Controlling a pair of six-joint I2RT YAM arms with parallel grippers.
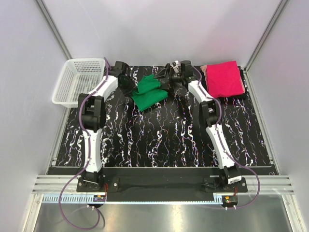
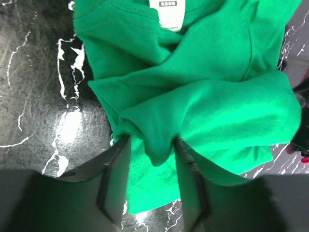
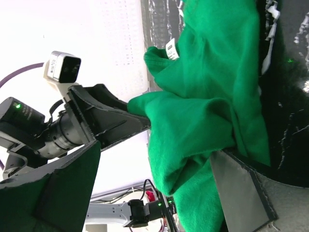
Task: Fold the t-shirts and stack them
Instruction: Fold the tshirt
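On the black, white-veined marbled tabletop (image 1: 159,140), the hot pink cloth t-shirt (image 1: 224,78) lies as a flat, folded rectangle at the far right, well apart from the white plastic mesh basket (image 1: 63,89) at the far left. Between them, at the far middle, the bright green cloth t-shirt (image 1: 148,94) sits in a rumpled heap, so the step in hand looks to be folding the green one, with stacking not yet done. Both arms reach to that heap, one on each side. The right gripper (image 3: 179,140) has its jaws spread wide, green cloth bulging loosely between them and pinched by neither. The left gripper (image 2: 152,145) has its jaws partly apart, a thick fold of the shirt's edge lying in the gap and brushing both fingers without looking squeezed. The next move probably calls for a fresh grasp at two edges to spread the cloth flat. The small white neck label (image 2: 169,12) shows at the collar, beyond the left fingers.
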